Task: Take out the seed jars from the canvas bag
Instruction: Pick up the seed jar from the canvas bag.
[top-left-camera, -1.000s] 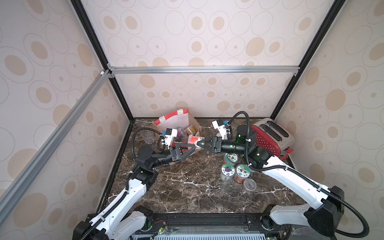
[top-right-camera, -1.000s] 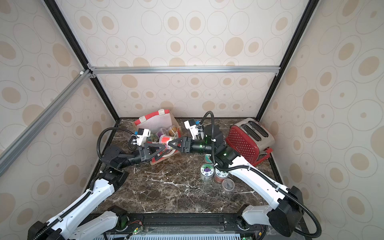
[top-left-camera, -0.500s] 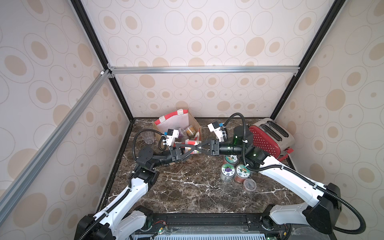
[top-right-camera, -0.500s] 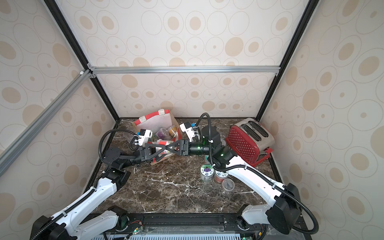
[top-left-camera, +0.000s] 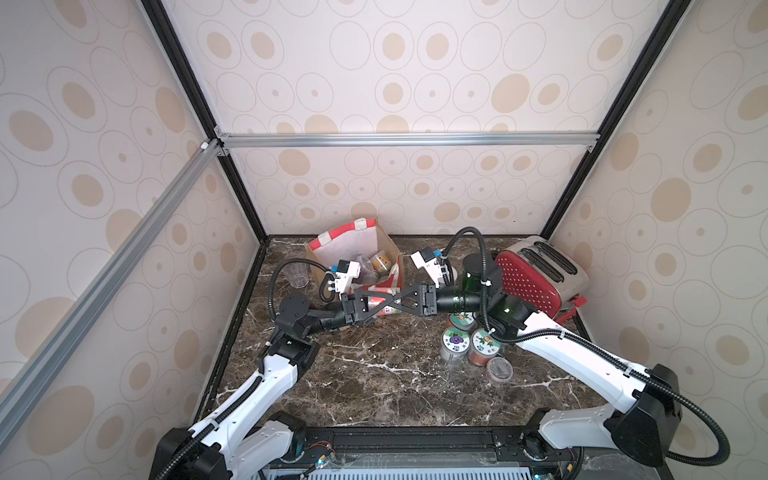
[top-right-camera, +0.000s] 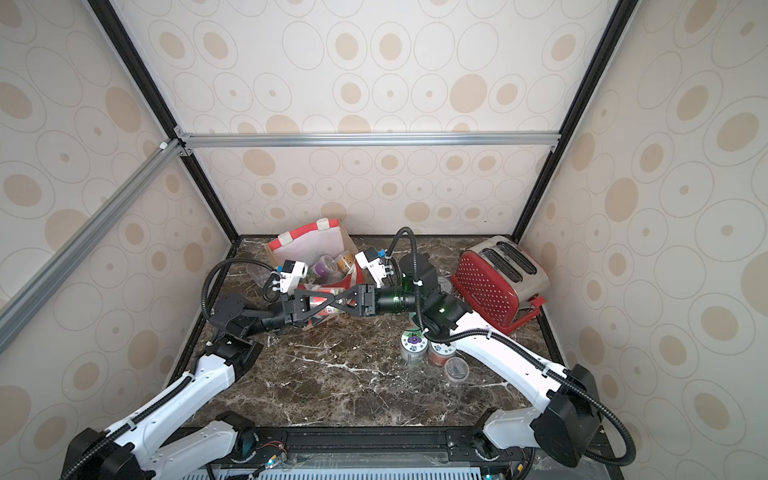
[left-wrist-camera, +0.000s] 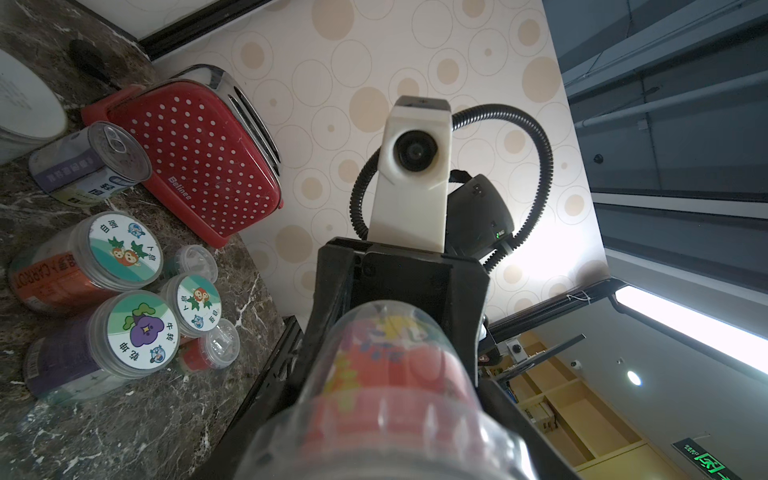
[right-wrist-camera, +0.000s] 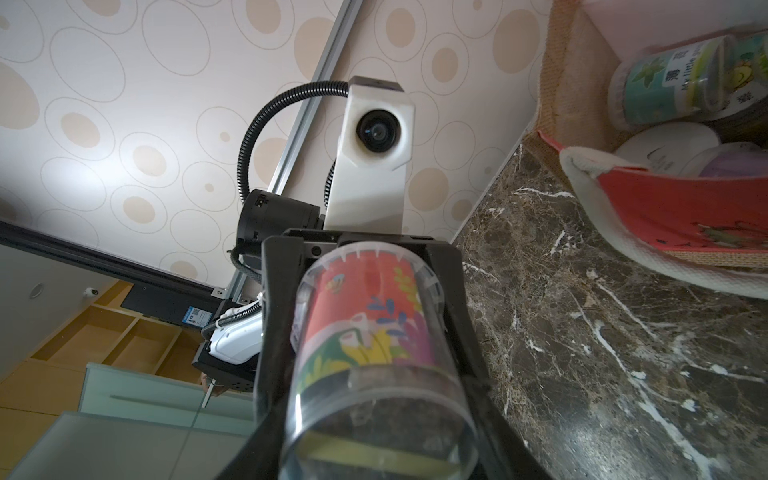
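One seed jar (top-left-camera: 388, 308) with a red flowered label hangs above the table between both grippers. My right gripper (top-left-camera: 401, 300) is shut on its clear base end (right-wrist-camera: 374, 332). My left gripper (top-left-camera: 388, 303) faces it, jaws on either side of the lid end (left-wrist-camera: 395, 374); whether they press on it does not show. The canvas bag (top-left-camera: 353, 243) lies open just behind, with a yellow jar (top-left-camera: 380, 262), a purple one (top-right-camera: 324, 264) and a green-labelled one (right-wrist-camera: 665, 87) inside. Several jars with sticker lids (top-left-camera: 456, 340) (left-wrist-camera: 141, 332) and a tiny clear-lidded cup (top-left-camera: 500, 369) stand on the table under my right arm.
A red dotted toaster (top-left-camera: 536, 278) fills the back right corner. A clear drinking glass (top-left-camera: 296, 274) stands left of the bag by the wall. A pull-tab can (left-wrist-camera: 91, 166) lies beside the toaster. Patterned walls close off three sides of the marble table (top-left-camera: 374, 382).
My right gripper has carried the jar leftward into my left gripper's spread jaws. The left jaws have narrowed around the jar's lid end.
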